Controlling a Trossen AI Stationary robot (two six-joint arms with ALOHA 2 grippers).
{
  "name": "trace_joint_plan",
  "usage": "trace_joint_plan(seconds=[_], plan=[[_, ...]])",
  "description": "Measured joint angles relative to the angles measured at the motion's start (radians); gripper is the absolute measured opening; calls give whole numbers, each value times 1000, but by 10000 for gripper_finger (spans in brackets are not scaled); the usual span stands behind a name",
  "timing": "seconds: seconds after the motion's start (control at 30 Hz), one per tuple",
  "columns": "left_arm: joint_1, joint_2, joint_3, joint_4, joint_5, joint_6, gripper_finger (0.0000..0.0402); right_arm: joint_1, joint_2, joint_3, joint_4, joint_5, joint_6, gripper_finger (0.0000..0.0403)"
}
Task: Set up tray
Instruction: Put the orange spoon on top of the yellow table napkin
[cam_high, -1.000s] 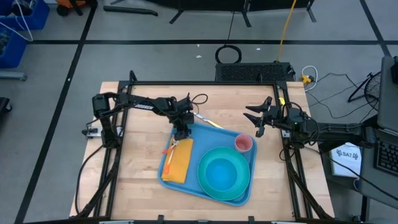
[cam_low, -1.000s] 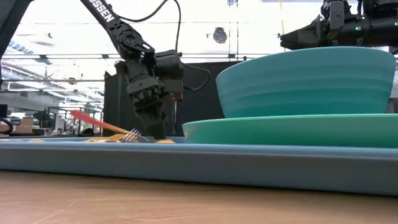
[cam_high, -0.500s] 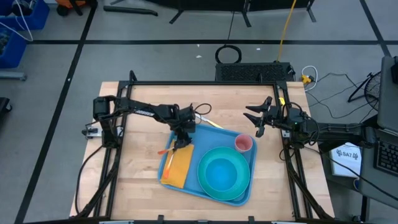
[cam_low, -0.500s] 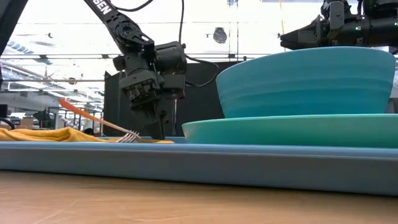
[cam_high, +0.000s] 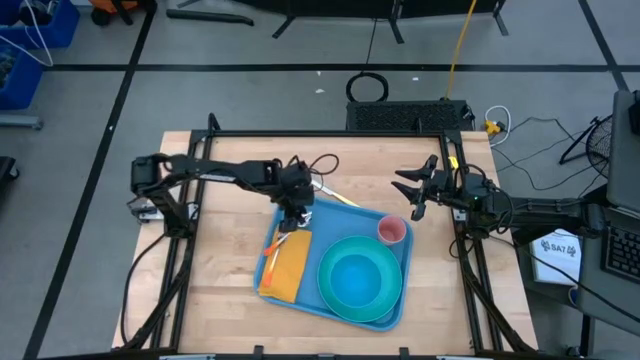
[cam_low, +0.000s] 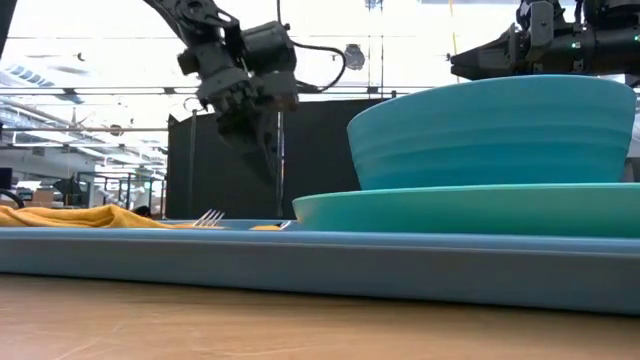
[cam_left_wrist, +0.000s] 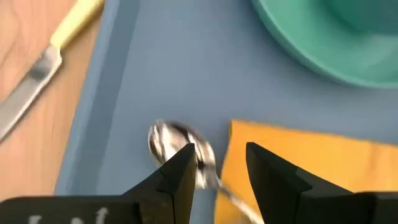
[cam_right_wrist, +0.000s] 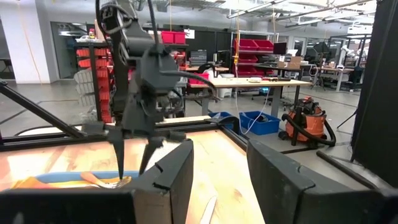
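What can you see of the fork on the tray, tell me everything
The fork has an orange handle and silver metal tines. It lies flat across the yellow napkin at the blue tray's left end, tines resting on the tray floor. The left gripper hangs open near it, not touching. Nothing else touches it.

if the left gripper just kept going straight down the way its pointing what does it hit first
Most likely the metal spoon lying on the large flat blue plastic tray, by the yellow-orange napkin's edge; the open left gripper hangs directly above it.
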Motion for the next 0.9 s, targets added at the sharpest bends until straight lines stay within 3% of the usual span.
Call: trace_joint_plan(seconds=[0.3, 0.6, 0.9], plan=[[-72, -39, -65, -178, -33, -77, 145, 0, 0, 0, -5, 0, -2, 141], [-150, -38, -146, -144, -44, -225, 145, 0, 0, 0, 9, -1, 1, 141], [-195, -38, -146, -133, -141, -504, 145, 0, 0, 0, 10, -1, 7, 141]])
